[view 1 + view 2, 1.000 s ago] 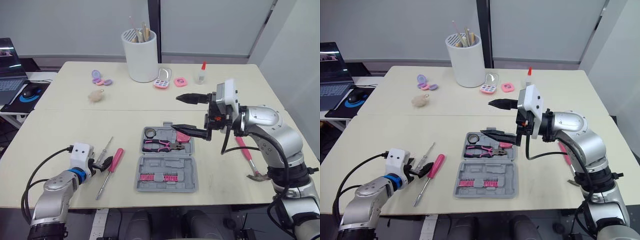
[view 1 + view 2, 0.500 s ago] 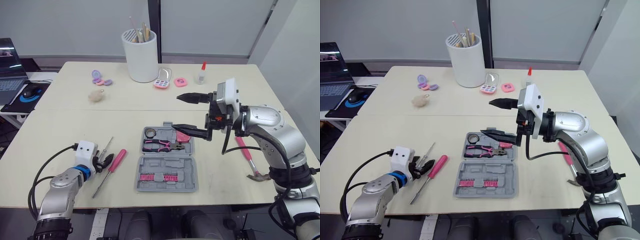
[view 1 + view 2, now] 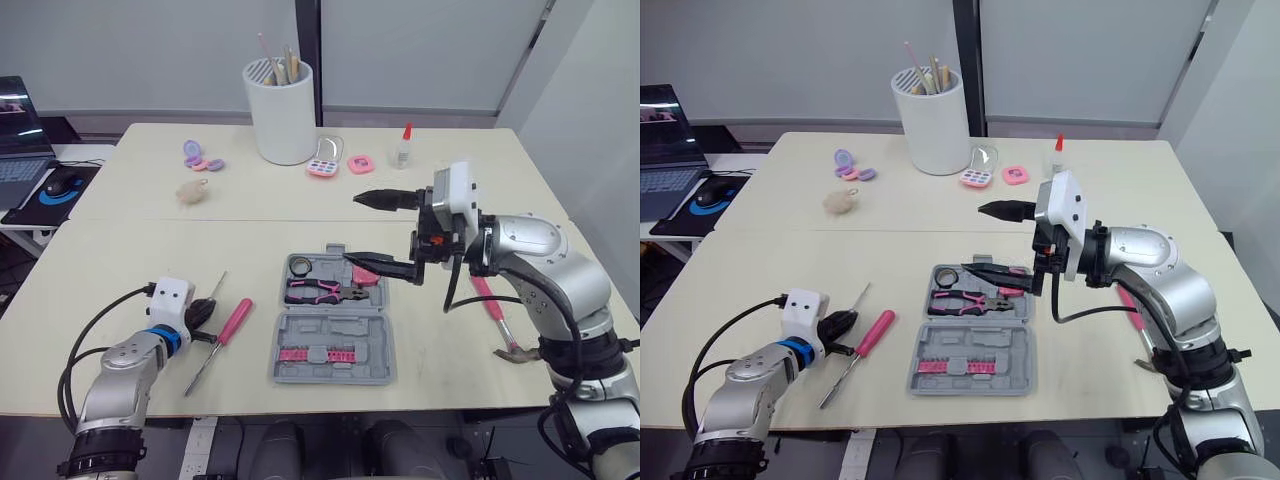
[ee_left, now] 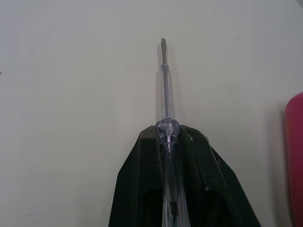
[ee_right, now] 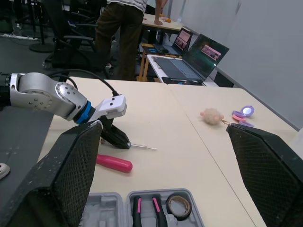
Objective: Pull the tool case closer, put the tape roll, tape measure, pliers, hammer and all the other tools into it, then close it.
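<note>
The clear-handled screwdriver [image 4: 164, 85] sits clamped in the left gripper [image 4: 169, 136], shaft poking out ahead. I'd lift it straight up, clear of the pink screwdriver [image 3: 225, 325] just beside, then carry it to the open tool case [image 3: 340, 325], where the right gripper [image 3: 351, 228] hangs spread wide.

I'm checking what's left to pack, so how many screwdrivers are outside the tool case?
2: a clear-handled screwdriver clamped in the left gripper, and a pink-handled screwdriver lying beside it, left of the tool case.

Bright even indoor light, soft shadows, sharp
</note>
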Controlling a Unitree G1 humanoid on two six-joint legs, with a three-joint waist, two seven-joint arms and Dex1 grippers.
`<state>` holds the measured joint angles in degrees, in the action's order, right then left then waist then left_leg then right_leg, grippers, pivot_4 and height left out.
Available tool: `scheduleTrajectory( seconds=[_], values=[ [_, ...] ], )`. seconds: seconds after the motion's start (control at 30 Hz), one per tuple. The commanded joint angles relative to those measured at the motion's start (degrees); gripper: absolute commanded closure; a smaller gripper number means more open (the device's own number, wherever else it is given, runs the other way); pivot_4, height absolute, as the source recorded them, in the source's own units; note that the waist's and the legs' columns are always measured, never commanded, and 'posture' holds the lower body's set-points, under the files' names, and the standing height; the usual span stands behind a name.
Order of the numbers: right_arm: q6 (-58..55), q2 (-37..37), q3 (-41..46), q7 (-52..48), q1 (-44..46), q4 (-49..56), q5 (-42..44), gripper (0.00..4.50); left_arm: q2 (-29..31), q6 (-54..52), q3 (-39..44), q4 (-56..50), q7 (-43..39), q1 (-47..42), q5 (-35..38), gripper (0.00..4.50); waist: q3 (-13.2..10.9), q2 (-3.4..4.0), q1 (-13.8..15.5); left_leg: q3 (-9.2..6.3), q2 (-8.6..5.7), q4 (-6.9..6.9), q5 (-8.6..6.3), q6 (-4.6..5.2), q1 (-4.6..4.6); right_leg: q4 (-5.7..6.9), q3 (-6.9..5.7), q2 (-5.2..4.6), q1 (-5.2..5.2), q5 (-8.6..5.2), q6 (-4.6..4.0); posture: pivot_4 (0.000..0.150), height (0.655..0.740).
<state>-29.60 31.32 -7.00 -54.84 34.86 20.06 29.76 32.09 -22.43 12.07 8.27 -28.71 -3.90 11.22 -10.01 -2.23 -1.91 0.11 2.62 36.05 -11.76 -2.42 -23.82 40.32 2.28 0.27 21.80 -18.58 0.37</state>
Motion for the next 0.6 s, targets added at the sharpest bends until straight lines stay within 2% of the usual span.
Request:
scheduleTrajectory(
  seconds=[0.03, 0.13, 0.27, 0.37, 0.5, 0.6],
  values=[
    [1.2, 2.3, 0.3, -1.6, -0.6, 2.3, -0.8, 0.0, 6.1, 0.0, 0.7, -6.6, -5.5, 1.5, 0.3, 4.27, 0.0, 0.0, 0.0, 0.0, 0.0, 0.0, 0.0, 0.0, -0.01, -0.01, 0.0, 0.0, 0.01, 0.0, 0.0, 0.15, 0.74],
    [2.1, 3.9, 0.4, -3.1, -1.6, 2.2, -1.2, 0.0, 12.3, 1.3, 0.1, -10.8, -11.2, 3.0, 0.0, 4.27, 0.0, -0.01, 0.1, -0.02, 0.0, -0.03, 0.0, 0.0, -0.03, -0.04, -0.01, 0.0, 0.03, 0.0, 0.0, 0.15, 0.74],
    [4.8, 6.6, 0.3, -4.3, -4.3, 2.0, -4.0, 0.0, 20.8, -0.3, -0.4, -21.9, -22.7, 4.6, 4.6, 4.27, -0.1, 0.02, 0.2, 0.02, -0.03, -0.02, 0.0, 0.0, -0.05, -0.12, -0.01, -0.07, 0.01, 0.0, 0.0, 0.15, 0.74],
    [5.7, 8.2, 0.5, -4.4, -5.8, 1.9, -5.4, 0.0, 25.3, -4.3, -4.0, -30.6, -29.5, 2.9, 8.7, 4.27, -0.1, 0.07, 0.3, 0.02, -0.03, -0.05, 0.0, 0.0, -0.09, -0.27, -0.02, -0.08, -0.01, 0.0, 0.01, 0.15, 0.74],
    [6.7, 8.7, -0.3, -4.6, -6.4, 1.4, -6.8, 0.0, 26.6, -6.3, -13.0, -34.6, -33.7, -3.2, 7.8, 4.27, -0.1, 0.16, 0.2, 0.08, -0.05, -0.04, 0.0, 0.0, -0.06, -0.28, 0.05, -0.02, -0.03, 0.01, 0.04, 0.15, 0.74],
    [6.8, 9.0, -0.7, -4.4, -6.9, 1.7, -7.7, 0.0, 22.9, -5.5, -20.9, -33.2, -33.3, -9.6, 4.0, 4.27, -0.1, 0.16, 0.2, 0.05, 0.04, -0.03, 0.0, 0.0, -0.06, -0.28, 0.08, 0.19, -0.02, 0.01, 0.04, 0.15, 0.74]
  ],
)
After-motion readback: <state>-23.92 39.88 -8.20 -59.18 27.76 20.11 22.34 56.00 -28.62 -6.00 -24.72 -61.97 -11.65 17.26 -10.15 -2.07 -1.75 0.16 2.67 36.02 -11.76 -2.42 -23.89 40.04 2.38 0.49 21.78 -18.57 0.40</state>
